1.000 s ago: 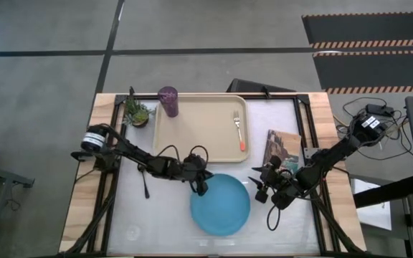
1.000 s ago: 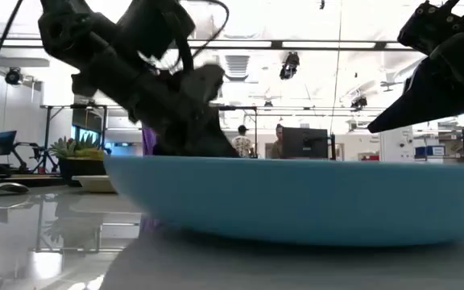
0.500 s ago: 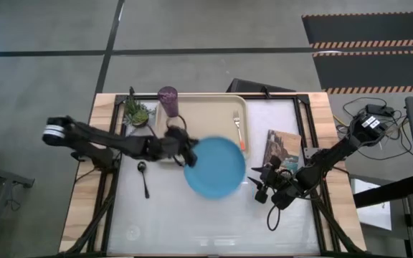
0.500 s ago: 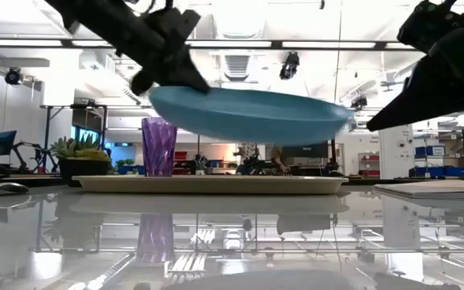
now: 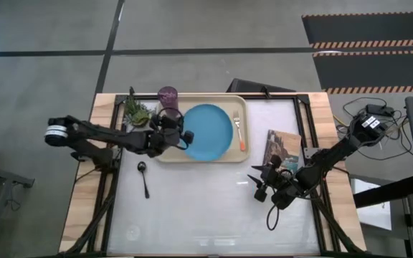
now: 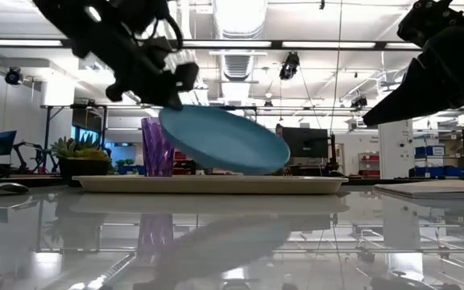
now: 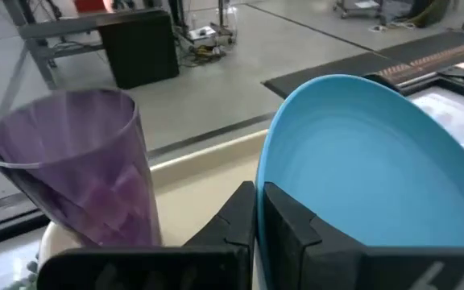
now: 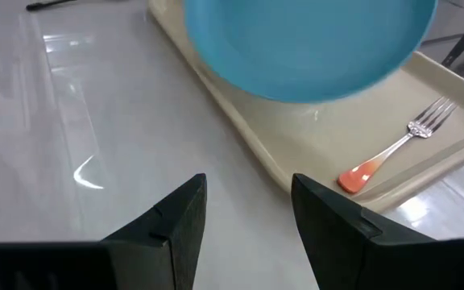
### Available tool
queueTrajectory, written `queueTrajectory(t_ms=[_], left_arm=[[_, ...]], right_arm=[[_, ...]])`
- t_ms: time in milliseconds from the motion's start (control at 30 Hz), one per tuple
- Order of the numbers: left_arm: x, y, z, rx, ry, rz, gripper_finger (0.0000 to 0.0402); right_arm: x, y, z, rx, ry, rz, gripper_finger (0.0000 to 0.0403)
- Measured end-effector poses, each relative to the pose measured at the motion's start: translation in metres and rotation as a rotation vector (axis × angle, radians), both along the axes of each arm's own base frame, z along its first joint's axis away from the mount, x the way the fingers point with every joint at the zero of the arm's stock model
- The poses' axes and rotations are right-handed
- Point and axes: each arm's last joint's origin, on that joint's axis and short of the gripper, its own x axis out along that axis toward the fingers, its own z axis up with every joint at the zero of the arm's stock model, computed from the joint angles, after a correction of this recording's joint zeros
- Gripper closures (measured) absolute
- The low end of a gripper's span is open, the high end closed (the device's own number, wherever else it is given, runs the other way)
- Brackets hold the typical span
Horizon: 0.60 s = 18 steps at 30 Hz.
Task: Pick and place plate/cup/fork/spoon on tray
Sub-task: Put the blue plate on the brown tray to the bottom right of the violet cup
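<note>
My left gripper [image 5: 183,138] is shut on the sky-blue plate [image 5: 207,132], held tilted over the beige tray [image 5: 165,147]. The plate also shows in the low view [image 6: 228,141], the left wrist view [image 7: 369,169] and the right wrist view [image 8: 308,44]. The purple cup [image 5: 168,96] stands upright on the tray's far left corner, close beside the plate [image 7: 83,165]. The orange-handled fork [image 5: 239,130] lies on the tray's right side [image 8: 393,149]. The dark spoon [image 5: 143,176] lies on the table near the tray's left near corner. My right gripper [image 5: 258,185] is open and empty over the table's right. My left gripper pinches the plate's left rim [image 7: 266,189] between its two fingers, one finger above the rim and one below. The fingers come about level from the table's left. The plate tilts, its held side raised [image 6: 171,113] and its right edge low over the tray [image 6: 280,161].
A small green potted plant [image 5: 136,112] stands left of the tray. A dark-covered book [image 5: 282,149] lies right of the tray. Bare table lies in front of the tray.
My left gripper has carried the plate up off the table's near middle and toward the far edge, over the tray. The plate was level in the air half a second ago and now tilts, its right edge dipped toward the tray.
</note>
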Motion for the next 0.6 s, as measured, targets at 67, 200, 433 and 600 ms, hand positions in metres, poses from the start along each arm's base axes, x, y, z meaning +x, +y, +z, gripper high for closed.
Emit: queueTrajectory(t_ms=[67,200,433,600], left_arm=[[0.005,0.003,-0.008,0.030,0.009,0.040,0.0401],[0.012,0.007,-0.024,0.068,0.061,0.111,0.0401],[0.017,0.013,-0.041,0.058,0.093,0.140,0.0401],[0.017,0.017,-0.043,0.057,0.101,0.154,0.0401]], right_arm=[[0.000,0.000,0.000,-0.003,-0.004,-0.003,0.0232],[0.000,0.000,0.000,-0.009,-0.010,-0.009,0.0232],[0.000,0.000,0.001,-0.009,-0.011,-0.009,0.0232],[0.001,0.000,0.001,-0.004,-0.018,-0.009,0.0232]])
